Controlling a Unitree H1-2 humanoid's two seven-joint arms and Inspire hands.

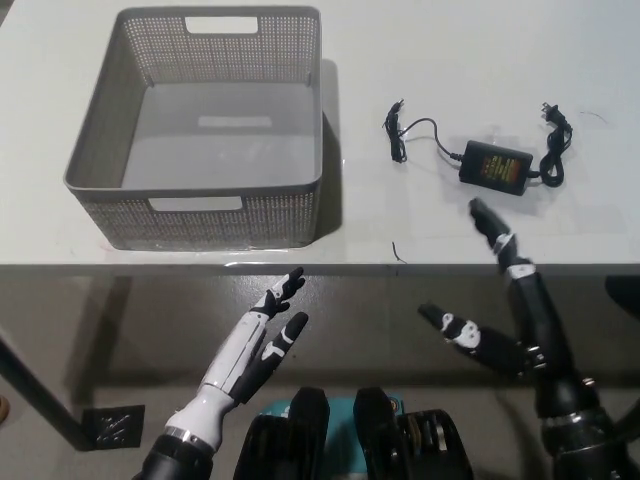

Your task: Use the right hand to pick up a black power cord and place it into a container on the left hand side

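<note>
Head view
Power cord: the black power cord (492, 160) lies on the white table (450, 60), right of the basket and well apart from it; its adapter brick sits in the middle, a thin lead curls off to the left, the plug end loops at the right.
Container: a grey perforated basket (100, 130) stands on the table's left part, nothing visible inside it.
Right hand: the black right hand (505, 300) is raised at the table's front edge, fingers spread and holding nothing; one fingertip reaches over the tabletop just below the adapter brick, not touching it.
Left hand: the white left hand (255, 345) rests below the table edge, fingers apart, holding nothing.
</note>
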